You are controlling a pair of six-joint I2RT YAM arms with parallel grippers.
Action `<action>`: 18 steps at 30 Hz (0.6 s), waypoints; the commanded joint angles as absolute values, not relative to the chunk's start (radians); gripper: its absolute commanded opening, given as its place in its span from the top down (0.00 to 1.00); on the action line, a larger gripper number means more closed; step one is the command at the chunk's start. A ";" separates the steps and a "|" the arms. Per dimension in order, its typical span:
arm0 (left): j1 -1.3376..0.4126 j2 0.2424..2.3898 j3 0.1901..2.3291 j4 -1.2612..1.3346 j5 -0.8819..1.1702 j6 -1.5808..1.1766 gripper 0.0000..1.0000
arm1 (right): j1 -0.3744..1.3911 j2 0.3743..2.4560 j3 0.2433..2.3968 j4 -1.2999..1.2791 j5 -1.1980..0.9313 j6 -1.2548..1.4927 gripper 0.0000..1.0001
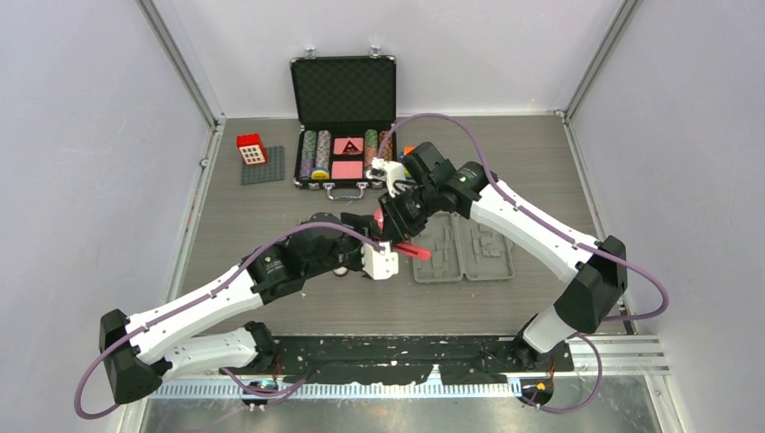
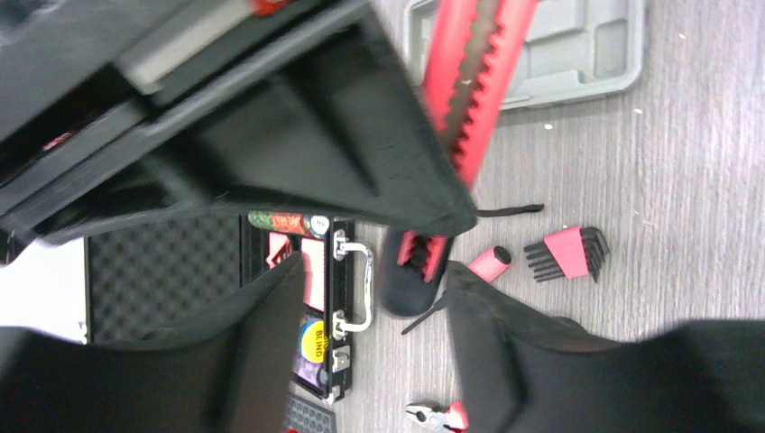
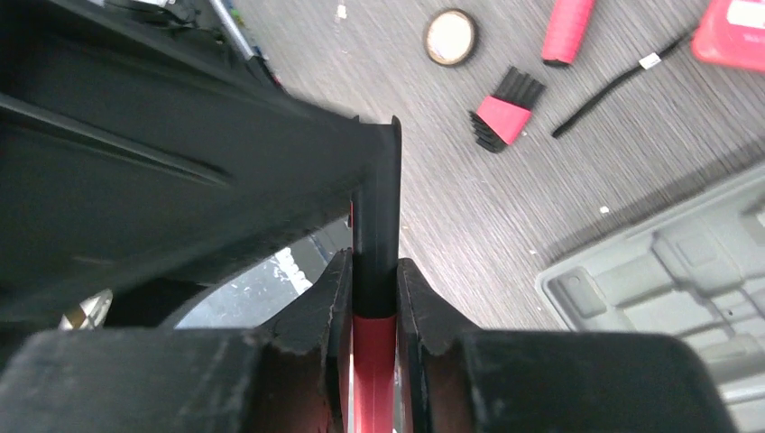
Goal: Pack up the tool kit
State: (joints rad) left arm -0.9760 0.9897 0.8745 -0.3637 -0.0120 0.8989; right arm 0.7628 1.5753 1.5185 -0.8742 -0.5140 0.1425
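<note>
Knife (image 2: 474, 81) sits between the two grippers, just beside the left edge of the open grey case (image 1: 465, 248). We see the right gripper (image 3: 373, 302) clamped tight on its red-and-black body. The left gripper (image 2: 372, 271) stands wide open, its fingers (image 2: 262, 343) either side of the knife's black end, and we cannot tell whether they touch it. Hex keys (image 2: 568, 253) lie on the table (image 2: 686, 180) nearby

Quick count: two cases on the worktop (image 1: 262, 221), one grey tool case (image 1: 463, 247) and one black chip case (image 1: 344, 90). Loose stuff:

- one red knife (image 2: 474, 90)
- one hex keys set (image 2: 568, 253)
- one pliers (image 2: 428, 417)
- one red handle piece (image 2: 490, 263)
- one round disc (image 3: 450, 37)
- one thin black strip (image 3: 622, 81)
- one grey baseplate (image 1: 271, 171) with one red block (image 1: 251, 147)
</note>
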 commanded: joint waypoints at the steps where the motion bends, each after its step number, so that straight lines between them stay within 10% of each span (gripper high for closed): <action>1: -0.978 0.986 0.866 -0.161 -0.117 0.724 0.28 | 0.706 1.477 1.416 -0.793 -0.415 0.208 0.95; 7: -0.978 1.006 0.867 -0.114 -0.274 0.395 0.02 | 0.526 1.341 1.168 -0.608 -0.327 0.332 0.95; 18: -0.977 1.125 0.929 -0.278 -0.442 -0.301 0.00 | 0.194 1.255 0.749 -0.254 -0.167 0.522 0.95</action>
State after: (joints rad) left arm -0.9760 1.0866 0.8696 -0.2264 -0.3969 0.0250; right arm 0.2493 1.2621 0.8124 -0.4618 -0.2279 0.4339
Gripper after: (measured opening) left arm 0.994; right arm 0.230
